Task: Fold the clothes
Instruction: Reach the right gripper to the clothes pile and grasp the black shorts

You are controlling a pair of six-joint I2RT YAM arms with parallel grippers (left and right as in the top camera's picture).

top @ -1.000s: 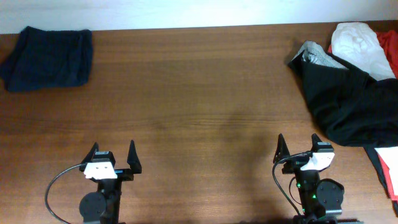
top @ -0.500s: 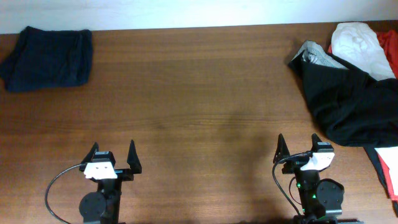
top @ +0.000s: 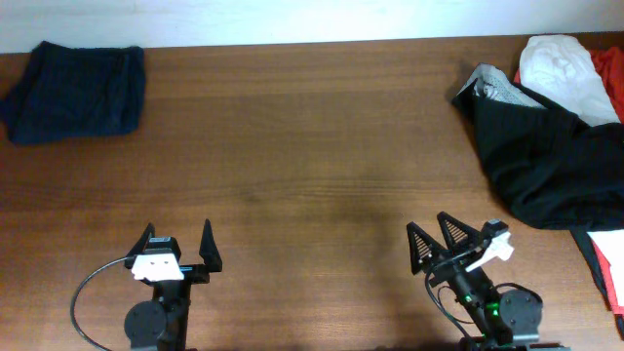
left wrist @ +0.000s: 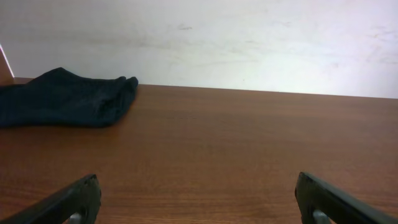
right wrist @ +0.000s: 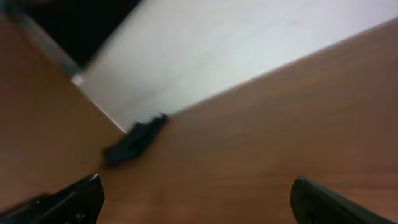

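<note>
The black garment (top: pixel 546 161) lies crumpled at the table's right side, with a light grey inner part (top: pixel 499 90) showing at its upper left edge. My left gripper (top: pixel 178 243) is open and empty near the front edge, far from the garment; its fingers also show in the left wrist view (left wrist: pixel 198 193). My right gripper (top: pixel 437 239) is open and empty at the front right, rolled and turned toward the left. In the blurred right wrist view its fingers (right wrist: pixel 198 191) frame bare wood, and the black garment is out of that view.
A navy-blue folded garment (top: pixel 76 91) lies at the back left and shows in the left wrist view (left wrist: pixel 62 98) and, blurred, in the right wrist view (right wrist: pixel 132 142). White (top: pixel 561 68) and red (top: pixel 610 68) garments lie at the back right. More red fabric (top: pixel 600 268) is at the right edge.
My right gripper has rolled and swung to the left, so its fingers now point left of where they did. The left gripper and the garments have not moved.
</note>
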